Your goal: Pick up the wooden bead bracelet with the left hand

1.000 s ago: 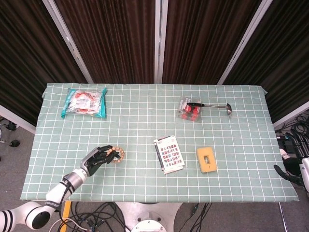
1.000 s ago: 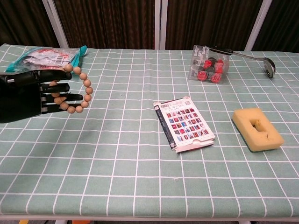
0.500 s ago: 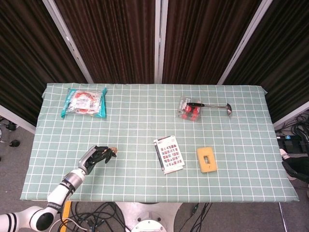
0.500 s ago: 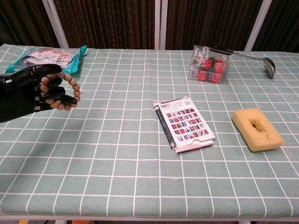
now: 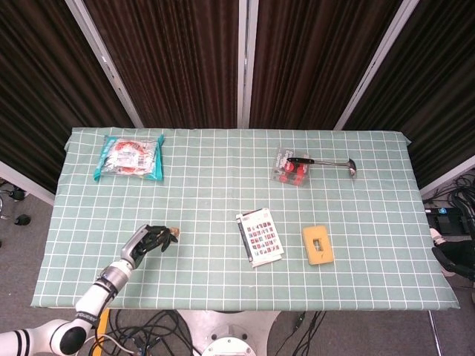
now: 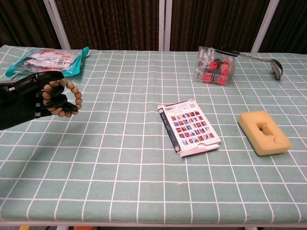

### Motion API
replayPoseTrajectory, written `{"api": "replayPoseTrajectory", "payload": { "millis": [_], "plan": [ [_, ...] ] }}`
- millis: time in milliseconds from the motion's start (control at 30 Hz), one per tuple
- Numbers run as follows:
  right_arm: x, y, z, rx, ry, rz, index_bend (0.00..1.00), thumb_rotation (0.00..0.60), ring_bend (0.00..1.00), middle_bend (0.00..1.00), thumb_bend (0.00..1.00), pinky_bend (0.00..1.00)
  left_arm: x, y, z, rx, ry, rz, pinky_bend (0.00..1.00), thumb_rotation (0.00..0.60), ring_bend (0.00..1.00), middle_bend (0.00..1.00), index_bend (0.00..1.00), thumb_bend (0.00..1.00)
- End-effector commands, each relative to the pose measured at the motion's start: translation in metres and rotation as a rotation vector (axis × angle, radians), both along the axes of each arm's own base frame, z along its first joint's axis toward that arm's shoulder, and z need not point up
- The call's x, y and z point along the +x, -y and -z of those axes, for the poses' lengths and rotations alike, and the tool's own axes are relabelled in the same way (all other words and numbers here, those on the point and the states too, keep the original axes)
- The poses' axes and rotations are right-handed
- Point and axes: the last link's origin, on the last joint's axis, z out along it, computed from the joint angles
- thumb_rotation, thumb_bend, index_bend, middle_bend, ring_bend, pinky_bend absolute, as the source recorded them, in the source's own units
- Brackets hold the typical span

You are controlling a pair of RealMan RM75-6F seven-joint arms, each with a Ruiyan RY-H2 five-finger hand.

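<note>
- We counted one wooden bead bracelet, held in the left hand at the near left of the table.
- The left hand's fingers were curled around the bracelet, gripping it; part of the bead loop stood out beyond the fingers on the right side.
- We could not tell the bracelet's long axis, the loop being bunched in the grip; its exposed arc faced right.
- Of the right hand, only a dark shape at the right edge of the head view could be made out; whether it was open or closed, we could not tell.
- We counted one snack packet far left, one box of red items with one ladle touching it far right, one booklet centre, one yellow sponge near right.
</note>
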Motion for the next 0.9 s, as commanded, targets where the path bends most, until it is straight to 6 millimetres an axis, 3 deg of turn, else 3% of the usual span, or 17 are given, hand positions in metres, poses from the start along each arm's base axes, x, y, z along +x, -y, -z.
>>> {"api": "replayPoseTrajectory", "payload": {
  "millis": [33,133,267,533,900],
  "plan": [
    [-0.0006,0.0001,0.0006,0.001,0.001,0.002,0.00,0.600,0.00,0.02,0.10,0.00,-0.0007,-0.0003,0.0005,0.000,-0.001,-0.006,0.13,0.396,0.43,0.79,0.73,0.41],
    [-0.0015,-0.0002,0.0014,0.003,0.003,0.005,0.00,0.600,0.00,0.02,0.10,0.00,-0.0013,-0.0010,0.0004,-0.004,0.003,-0.018,0.13,0.443,0.44,0.80,0.73,0.41],
    [-0.0018,-0.0002,0.0017,0.002,0.003,0.006,0.00,0.600,0.00,0.02,0.10,0.00,-0.0014,-0.0013,-0.0003,-0.002,0.005,-0.023,0.13,0.455,0.44,0.81,0.74,0.42],
    [-0.0017,0.0001,0.0019,0.001,0.002,0.005,0.00,0.600,0.00,0.02,0.10,0.00,-0.0010,-0.0012,-0.0005,-0.004,0.013,-0.026,0.13,0.349,0.44,0.81,0.74,0.40],
    [-0.0020,0.0002,0.0022,0.003,0.002,0.007,0.00,0.600,0.00,0.02,0.10,0.00,-0.0011,-0.0017,-0.0013,-0.002,0.018,-0.029,0.13,0.342,0.44,0.81,0.74,0.48]
  ]
}}
